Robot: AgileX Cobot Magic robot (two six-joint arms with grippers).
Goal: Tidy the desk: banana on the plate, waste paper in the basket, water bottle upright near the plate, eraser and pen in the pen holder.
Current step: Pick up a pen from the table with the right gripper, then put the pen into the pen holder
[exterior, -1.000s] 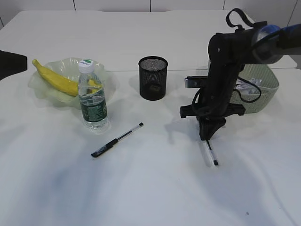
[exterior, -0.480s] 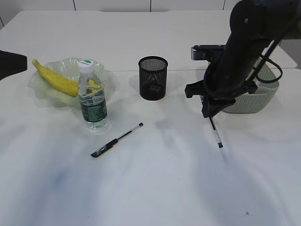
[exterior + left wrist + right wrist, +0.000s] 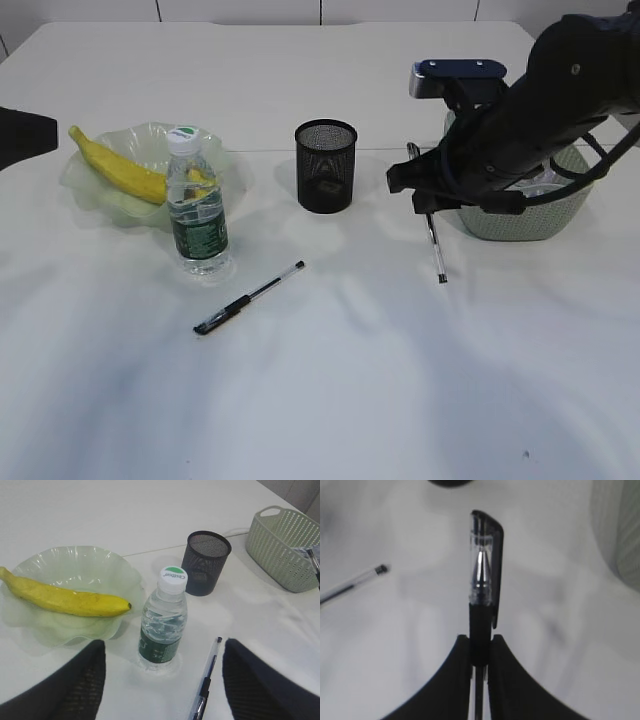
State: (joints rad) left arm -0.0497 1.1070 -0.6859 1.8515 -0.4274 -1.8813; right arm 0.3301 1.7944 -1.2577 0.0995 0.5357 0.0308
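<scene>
At frame right the right gripper (image 3: pixel 428 203) is clamped on one pen (image 3: pixel 434 246); banana (image 3: pixel 115 166) plated, bottle (image 3: pixel 197 205) upright, second pen (image 3: pixel 248 298) remains, left gripper (image 3: pixel 162 680) apart

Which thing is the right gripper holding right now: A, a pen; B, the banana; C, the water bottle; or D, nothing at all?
A: the right gripper is shut on a pen, which hangs above the table in the exterior view, while the bottle stands by the plate and the banana lies on it.
</scene>
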